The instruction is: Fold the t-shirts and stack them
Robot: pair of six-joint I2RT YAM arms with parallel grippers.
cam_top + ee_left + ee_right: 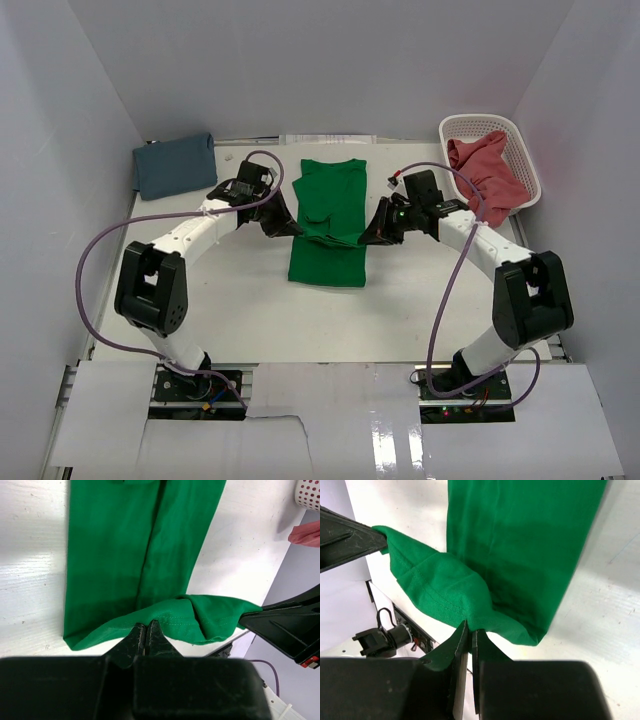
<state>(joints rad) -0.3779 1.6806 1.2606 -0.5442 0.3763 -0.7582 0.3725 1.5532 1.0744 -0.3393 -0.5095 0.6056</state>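
Observation:
The green t-shirt (pixel 330 215) lies as a long narrow strip in the middle of the table. My left gripper (pixel 290 228) (pixel 146 625) is shut on a stitched edge of it at the left side. My right gripper (pixel 368 237) (pixel 470 627) is shut on the same edge at the right side. That edge hangs raised between the two grippers, across the flat green cloth (pixel 130 555) (pixel 520 545). The blue t-shirt (pixel 175 165) lies folded at the back left. The red t-shirt (pixel 487 170) sits crumpled in the basket and drapes over its rim.
The white lattice basket (pixel 480 120) stands at the back right corner. White walls close in the table on three sides. Purple cables loop beside both arms.

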